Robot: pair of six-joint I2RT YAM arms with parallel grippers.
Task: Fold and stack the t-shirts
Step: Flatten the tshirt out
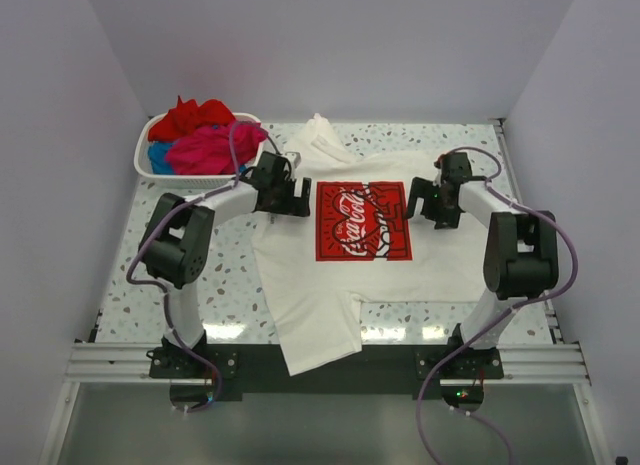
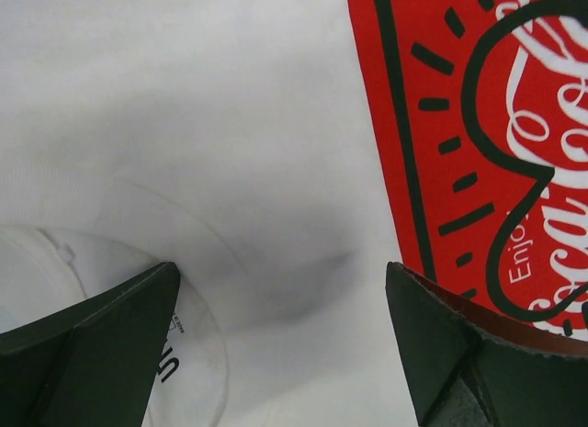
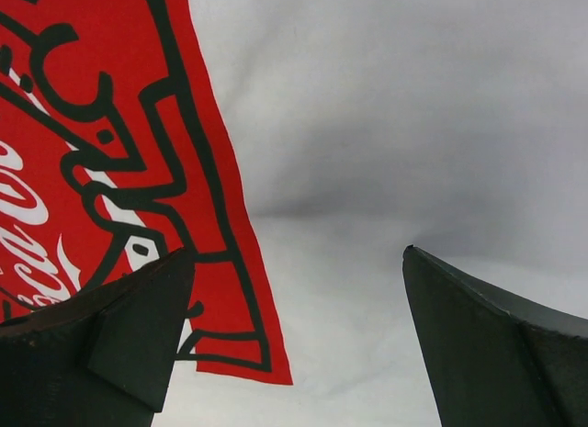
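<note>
A white t-shirt (image 1: 300, 275) with a red Coca-Cola print (image 1: 362, 221) lies spread flat on the table, one sleeve bunched at the back (image 1: 322, 137). My left gripper (image 1: 297, 198) hovers open just left of the print, over white cloth near the collar. In the left wrist view the gripper (image 2: 283, 266) has only white t-shirt (image 2: 230, 124) between its fingers, with the print (image 2: 478, 124) to the right. My right gripper (image 1: 421, 204) stands open at the print's right edge. In the right wrist view the gripper (image 3: 299, 251) is over white t-shirt (image 3: 413, 106) and the print's corner (image 3: 92, 124).
A white slatted basket (image 1: 190, 181) at the back left holds red (image 1: 195, 117), magenta (image 1: 210, 150) and blue (image 1: 158, 157) t-shirts. The speckled table (image 1: 220, 275) is walled on three sides, with an aluminium rail (image 1: 110, 363) along the near edge.
</note>
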